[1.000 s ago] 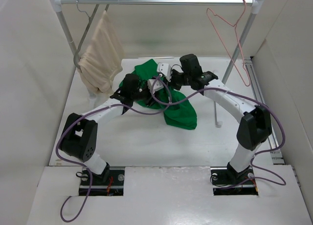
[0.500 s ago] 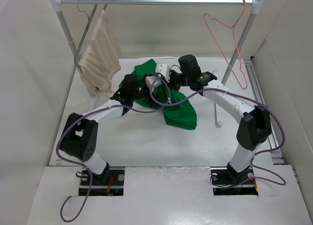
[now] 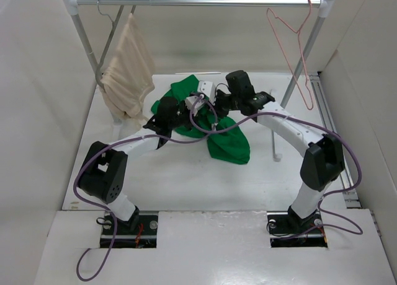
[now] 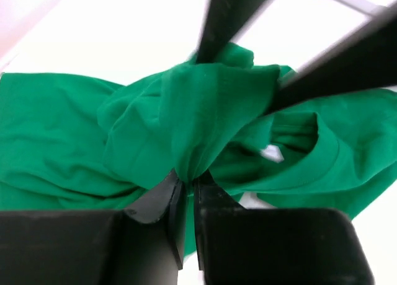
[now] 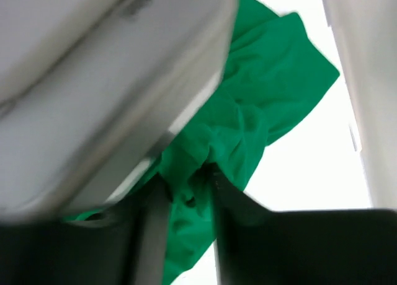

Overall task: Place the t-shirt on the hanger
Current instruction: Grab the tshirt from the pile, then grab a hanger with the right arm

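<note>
Holding the t-shirt (image 3: pixel 226 142) from two sides, low over the table (image 3: pixel 186 179).
Crumpled in a green heap at the middle back of the table, below the rail (image 3: pixel 205 0). Pinched by the left gripper (image 4: pixel 188 186), jaws pressed together on a raised fold of the cloth. Met from the other side by the right gripper (image 5: pixel 191 198), jaws standing a little apart with green cloth between them. Well apart from the hanger (image 3: pixel 303 62), hooked on the right end of the rail.
</note>
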